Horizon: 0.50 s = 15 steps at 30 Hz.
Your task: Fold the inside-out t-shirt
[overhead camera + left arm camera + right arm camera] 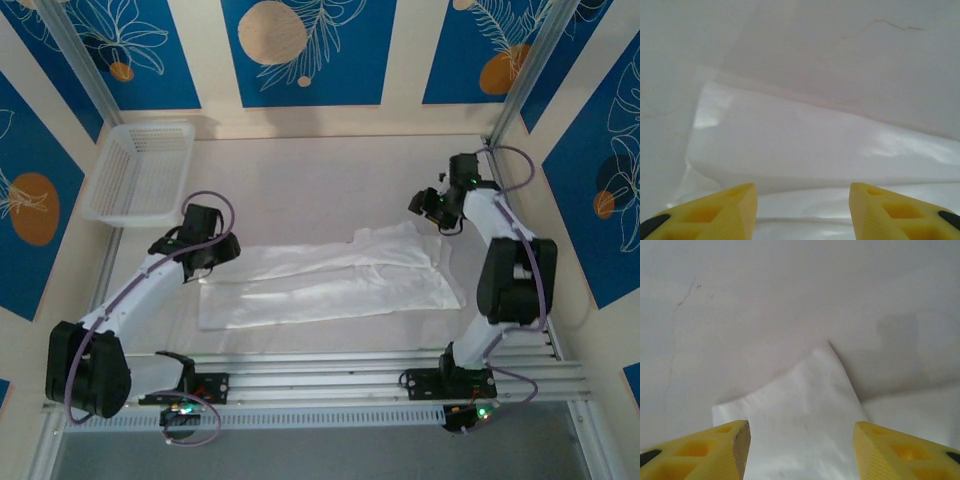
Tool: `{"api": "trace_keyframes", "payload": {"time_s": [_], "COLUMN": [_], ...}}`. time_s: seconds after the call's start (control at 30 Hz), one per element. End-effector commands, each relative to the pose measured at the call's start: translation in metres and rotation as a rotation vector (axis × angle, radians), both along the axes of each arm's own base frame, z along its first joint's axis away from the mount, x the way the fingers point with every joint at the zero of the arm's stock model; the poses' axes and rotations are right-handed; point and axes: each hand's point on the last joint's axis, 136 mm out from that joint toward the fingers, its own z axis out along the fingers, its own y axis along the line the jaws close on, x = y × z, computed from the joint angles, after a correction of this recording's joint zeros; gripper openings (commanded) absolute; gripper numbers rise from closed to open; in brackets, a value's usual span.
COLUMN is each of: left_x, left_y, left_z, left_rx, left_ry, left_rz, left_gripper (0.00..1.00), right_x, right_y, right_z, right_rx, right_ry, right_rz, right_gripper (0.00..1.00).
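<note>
The white t-shirt (330, 280) lies flat across the middle of the table, folded lengthwise into a long band. My left gripper (225, 250) hovers at its far left end, open, with the shirt's folded edge (810, 150) below and between the yellow fingers (735, 207). At the far right end my right gripper (425, 205) hangs open over a pointed sleeve corner (810, 400), with nothing held between its fingers (725, 447).
A white plastic mesh basket (140, 172) stands at the back left corner. Aluminium rails (380, 375) run along the near edge by the arm bases. Walls with metal posts (530, 70) close in the table at the back and sides.
</note>
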Motion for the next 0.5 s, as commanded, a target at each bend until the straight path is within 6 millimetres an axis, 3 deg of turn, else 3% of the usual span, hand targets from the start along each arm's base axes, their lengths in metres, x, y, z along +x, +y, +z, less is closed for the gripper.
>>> {"api": "trace_keyframes", "payload": {"time_s": [0.0,0.1,0.23,0.3,0.4,0.43,0.47], "left_x": [-0.003,-0.007,-0.012,-0.013,-0.013,-0.012,-0.011], "left_y": [-0.004,-0.004,0.0,0.001,0.002,0.002,0.002], "left_z": [0.005,0.005,0.003,0.003,0.003,0.004,0.004], "left_rx": [0.009,0.011,0.039,0.048,0.051,0.051,0.053], "left_ry": [-0.052,-0.054,-0.037,-0.037,-0.039,-0.04,-0.041], "left_rz": [0.019,0.028,0.026,0.028,0.029,0.031,0.032], "left_gripper": [0.51,0.51,0.51,0.51,0.51,0.51,0.51], "right_x": [0.014,0.026,0.026,0.024,0.021,0.021,0.022], "right_y": [0.006,0.007,0.012,0.017,0.021,0.022,0.021], "right_z": [-0.031,-0.055,-0.076,-0.078,-0.07,-0.063,-0.055], "right_rx": [-0.064,-0.113,-0.119,-0.109,-0.082,-0.075,-0.073], "right_ry": [0.094,0.16,0.227,0.238,0.237,0.224,0.206], "right_rz": [0.065,0.084,0.105,0.116,0.104,0.097,0.093], "right_gripper": [0.56,0.56,0.53,0.41,0.06,0.0,0.0]}}
